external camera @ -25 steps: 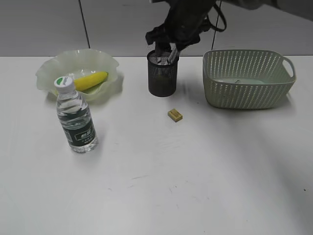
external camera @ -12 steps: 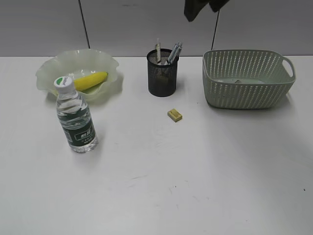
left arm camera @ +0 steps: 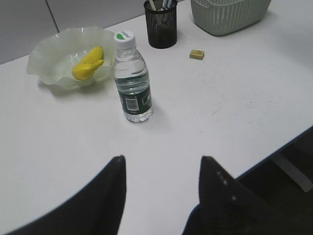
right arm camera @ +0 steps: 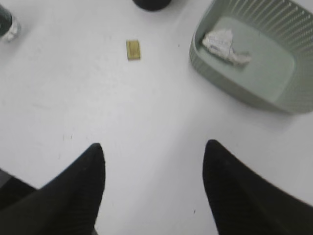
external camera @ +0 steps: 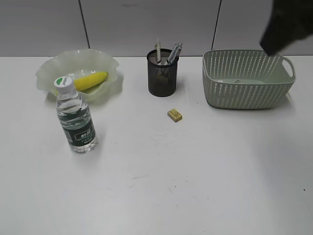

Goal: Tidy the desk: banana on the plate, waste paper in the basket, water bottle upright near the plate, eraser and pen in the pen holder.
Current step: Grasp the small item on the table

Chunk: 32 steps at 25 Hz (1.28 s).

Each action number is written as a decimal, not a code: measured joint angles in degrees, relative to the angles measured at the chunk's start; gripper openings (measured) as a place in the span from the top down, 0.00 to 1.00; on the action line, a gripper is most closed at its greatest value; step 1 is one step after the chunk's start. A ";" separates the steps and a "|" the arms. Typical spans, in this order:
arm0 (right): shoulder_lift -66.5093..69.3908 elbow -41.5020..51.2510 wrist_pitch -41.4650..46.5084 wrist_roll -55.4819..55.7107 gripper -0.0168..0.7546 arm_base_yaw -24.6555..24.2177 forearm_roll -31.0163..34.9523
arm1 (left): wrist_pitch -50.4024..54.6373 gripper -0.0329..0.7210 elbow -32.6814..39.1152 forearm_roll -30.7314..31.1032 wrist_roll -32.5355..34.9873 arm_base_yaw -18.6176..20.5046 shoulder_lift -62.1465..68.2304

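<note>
The banana [external camera: 90, 80] lies in the wavy green plate [external camera: 102, 63] at the back left. The water bottle [external camera: 76, 116] stands upright in front of the plate. The black mesh pen holder [external camera: 162, 78] holds pens [external camera: 172, 53]. A small tan eraser [external camera: 175, 115] lies on the desk [external camera: 161, 181] in front of the holder, also in the right wrist view [right arm camera: 133, 49]. The waste paper [right arm camera: 225, 45] lies in the basket [external camera: 247, 81]. My right gripper [right arm camera: 152, 147] is open and empty, high above the desk; its arm [external camera: 288, 27] shows blurred at top right. My left gripper [left arm camera: 161, 159] is open and empty near the desk's front edge.
The desk's front edge [left arm camera: 274, 147] shows in the left wrist view with dark floor beyond. A grey panelled wall [external camera: 122, 24] stands behind the desk.
My right gripper was at the pen holder's mouth, then rose and swung right, now above the basket's right end. Pens now stand uncovered in the holder.
</note>
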 joint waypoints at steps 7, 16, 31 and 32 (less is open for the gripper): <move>-23.60 26.45 -1.09 -0.04 0.33 0.00 1.63 | 0.00 0.47 0.00 0.00 0.00 0.00 0.00; -56.26 48.79 -5.74 -0.04 0.33 0.00 3.79 | -0.51 0.47 -0.41 -1.69 0.00 0.00 5.88; -80.84 53.78 -9.32 0.47 0.33 0.00 3.78 | -19.09 0.47 -20.25 -22.00 11.89 0.00 54.21; -80.84 53.78 -9.32 0.47 0.33 0.00 3.73 | -19.09 0.47 -22.21 -22.66 12.57 0.00 57.57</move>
